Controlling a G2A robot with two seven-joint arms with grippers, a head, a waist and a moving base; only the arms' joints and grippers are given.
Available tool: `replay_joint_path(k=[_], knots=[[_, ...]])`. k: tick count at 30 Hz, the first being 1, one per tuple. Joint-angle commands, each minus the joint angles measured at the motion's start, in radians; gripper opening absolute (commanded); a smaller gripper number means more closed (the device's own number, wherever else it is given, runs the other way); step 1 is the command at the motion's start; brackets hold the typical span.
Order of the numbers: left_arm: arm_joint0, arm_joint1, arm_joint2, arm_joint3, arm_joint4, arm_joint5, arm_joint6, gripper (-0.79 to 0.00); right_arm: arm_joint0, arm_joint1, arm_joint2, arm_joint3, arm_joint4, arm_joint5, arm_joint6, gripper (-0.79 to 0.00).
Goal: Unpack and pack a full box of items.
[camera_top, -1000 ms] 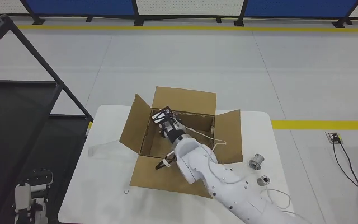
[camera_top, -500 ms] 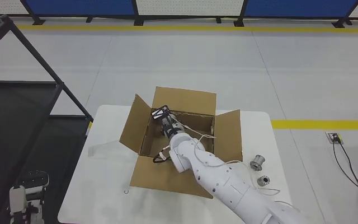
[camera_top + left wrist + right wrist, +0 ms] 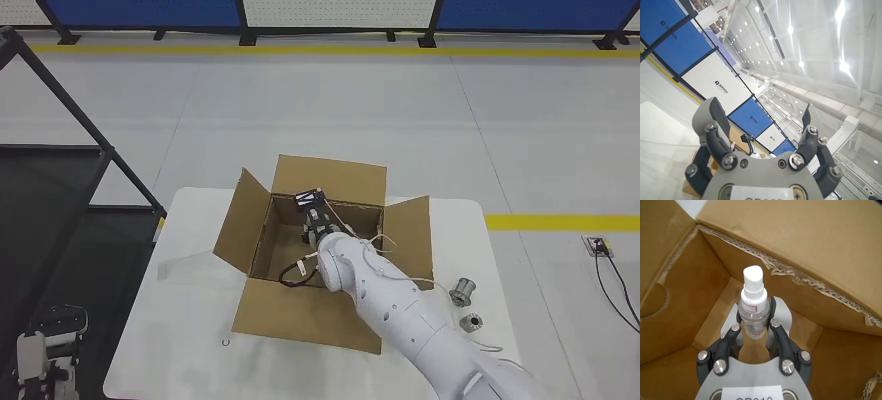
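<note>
Top view: open brown cardboard box (image 3: 262, 240) sat mid-bench on the white bench (image 3: 190, 300), all four flaps folded outward. A white arm reached from the near side down into the box's far half; its wrist view marked it as the right arm. Two small metal spool-shaped parts (image 3: 458, 291) lay on the bench just beside the box's right flap, apart from each other. Left wrist view: left tool (image 3: 762, 108) spread wide and empty, pointed up toward the ceiling lights, with a corner of the box well below it. Right wrist view: right tool (image 3: 754, 311) clamped on the small clear plastic spray bottle with a white pump cap (image 3: 753, 302), fingers (image 3: 773, 308) pressing the clear body on both sides just under the white collar. The bottle hung inside the box, above bare cardboard floor, near a far corner. Its long axis ran across the tool's own axis, cap pointing up above the fingers toward the box's open top. Judgement: the right arm alone was placed to act; whether lifting out or setting down, the cap end had open space above it.
</note>
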Motion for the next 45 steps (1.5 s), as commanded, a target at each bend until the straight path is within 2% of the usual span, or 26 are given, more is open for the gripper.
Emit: replay_joint_path(k=[1, 7, 14, 21, 22, 25, 26, 45], knots=[[0.0, 0.0, 0.0, 0.0, 0.0, 0.0, 0.0, 0.0, 0.008, -0.011, -0.002, 0.042, 0.01, -0.043, -0.01, -0.785], [0.0, 0.0, 0.0, 0.0, 0.0, 0.0, 0.0, 0.0, 0.021, -0.041, -0.004, 0.135, 0.016, -0.104, -0.052, -0.785], [0.0, 0.0, 0.0, 0.0, 0.0, 0.0, 0.0, 0.0, -0.007, -0.058, 0.005, 0.202, -0.009, -0.122, -0.236, -0.785], [0.0, 0.0, 0.0, 0.0, 0.0, 0.0, 0.0, 0.0, -0.013, -0.07, 0.025, 0.25, -0.007, -0.121, -0.276, -0.785], [0.0, 0.0, 0.0, 0.0, 0.0, 0.0, 0.0, 0.0, -0.012, -0.071, 0.027, 0.254, -0.006, -0.122, -0.276, -0.64], [0.0, 0.0, 0.0, 0.0, 0.0, 0.0, 0.0, 0.0, -0.011, -0.075, 0.031, 0.266, -0.012, -0.132, -0.276, -0.102], [0.0, 0.0, 0.0, 0.0, 0.0, 0.0, 0.0, 0.0, -0.01, -0.076, 0.032, 0.269, -0.018, -0.139, -0.279, 0.0], [0.0, 0.0, 0.0, 0.0, 0.0, 0.0, 0.0, 0.0, -0.045, -0.058, 0.063, 0.213, -0.12, -0.131, -0.305, 0.0]])
